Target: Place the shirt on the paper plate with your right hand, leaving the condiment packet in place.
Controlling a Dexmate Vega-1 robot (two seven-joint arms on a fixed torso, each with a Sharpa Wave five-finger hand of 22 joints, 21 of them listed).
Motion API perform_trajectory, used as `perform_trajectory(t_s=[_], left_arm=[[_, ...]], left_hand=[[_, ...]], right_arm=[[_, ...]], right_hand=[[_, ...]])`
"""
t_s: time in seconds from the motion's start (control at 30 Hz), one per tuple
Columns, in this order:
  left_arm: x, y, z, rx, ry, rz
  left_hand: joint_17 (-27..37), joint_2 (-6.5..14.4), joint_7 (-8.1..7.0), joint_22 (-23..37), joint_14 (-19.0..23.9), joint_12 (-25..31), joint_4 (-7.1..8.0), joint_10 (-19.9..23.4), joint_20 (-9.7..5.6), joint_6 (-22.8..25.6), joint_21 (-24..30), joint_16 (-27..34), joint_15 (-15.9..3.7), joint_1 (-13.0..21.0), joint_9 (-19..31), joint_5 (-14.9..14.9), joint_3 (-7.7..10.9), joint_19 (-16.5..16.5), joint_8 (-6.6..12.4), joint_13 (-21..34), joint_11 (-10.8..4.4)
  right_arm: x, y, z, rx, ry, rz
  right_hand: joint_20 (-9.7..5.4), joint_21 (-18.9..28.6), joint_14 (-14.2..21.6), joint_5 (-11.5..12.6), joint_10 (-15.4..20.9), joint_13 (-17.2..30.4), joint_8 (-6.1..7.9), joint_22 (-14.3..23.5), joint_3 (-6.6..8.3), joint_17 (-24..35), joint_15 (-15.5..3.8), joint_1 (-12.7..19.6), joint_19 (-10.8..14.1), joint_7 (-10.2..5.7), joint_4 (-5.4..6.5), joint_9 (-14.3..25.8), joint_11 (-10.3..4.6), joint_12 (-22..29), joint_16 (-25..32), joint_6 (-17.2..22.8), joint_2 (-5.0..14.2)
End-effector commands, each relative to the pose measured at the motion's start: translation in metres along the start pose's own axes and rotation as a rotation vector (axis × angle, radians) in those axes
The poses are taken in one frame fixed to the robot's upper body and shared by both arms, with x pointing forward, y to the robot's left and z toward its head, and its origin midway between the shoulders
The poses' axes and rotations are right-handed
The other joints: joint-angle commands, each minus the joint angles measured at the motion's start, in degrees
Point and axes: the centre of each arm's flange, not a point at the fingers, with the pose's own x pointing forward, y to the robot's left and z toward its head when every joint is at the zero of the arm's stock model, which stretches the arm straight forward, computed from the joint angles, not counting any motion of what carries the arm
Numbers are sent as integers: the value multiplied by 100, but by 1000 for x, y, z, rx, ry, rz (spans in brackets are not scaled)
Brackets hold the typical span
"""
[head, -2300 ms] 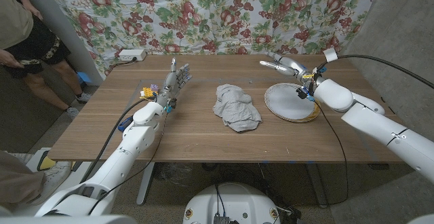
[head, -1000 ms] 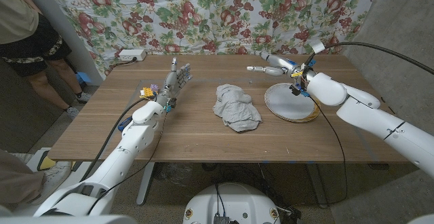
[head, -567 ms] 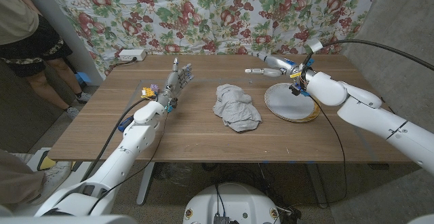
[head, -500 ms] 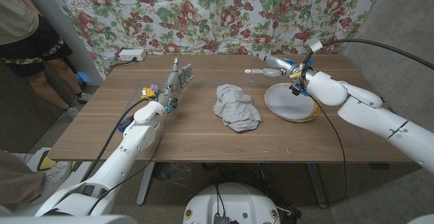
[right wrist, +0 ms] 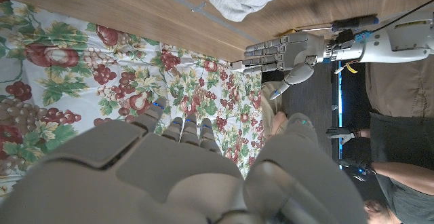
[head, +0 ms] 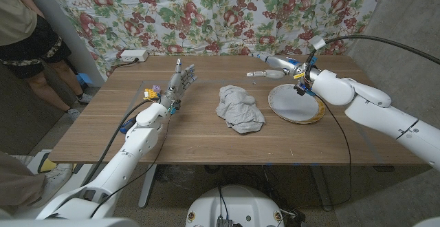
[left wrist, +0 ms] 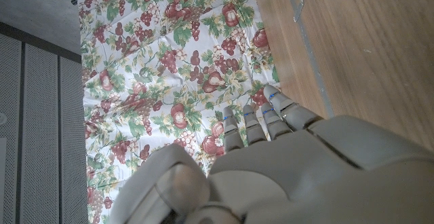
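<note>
My right hand [head: 277,66] hovers over the table's [head: 199,144] far edge beyond the paper plate [head: 295,103], fingers spread and holding nothing. The grey shirt [head: 239,108] lies crumpled mid-table, just left of the plate. I cannot make out the condiment packet, so a blind sweep risks dragging it along. A shallow pinch may shed the cloth short of the plate. My left hand [head: 177,84] waits with its fingers straight, holding nothing.

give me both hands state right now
Left hand: open, fingers straight, holding nothing.
Right hand: open, fingers extended, holding nothing.
</note>
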Motion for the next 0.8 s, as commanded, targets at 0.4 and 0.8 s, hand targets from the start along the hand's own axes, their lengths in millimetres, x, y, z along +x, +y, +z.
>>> perform_trajectory(t_s=[0.4, 0.8], left_arm=[[-1, -2, -1, -4, 7, -1], [-3, 0, 1, 10, 4, 6]], left_hand=[[15, -17, 23, 14, -21, 42, 1, 87, -310, 70, 43, 19, -416, 79, 14, 8, -29, -16, 11, 26, 20], [15, -15, 30, 14, -26, 41, 5, 90, -313, 90, 45, 18, -423, 78, 15, 5, -31, -13, 16, 26, 25]], right_arm=[[9, 1, 18, -124, -51, 60], [14, 3, 21, -191, -47, 74]], right_hand=[[-13, -12, 4, 75, -48, 9, 7, 9, 7, 19, 26, 61, -38, -10, -32, 16, -16, 9, 17, 49, 48], [35, -2, 35, 90, -33, 11, -63, 11, 1, 21, 44, 74, -15, -6, -33, 17, -38, 22, 28, -145, 70]])
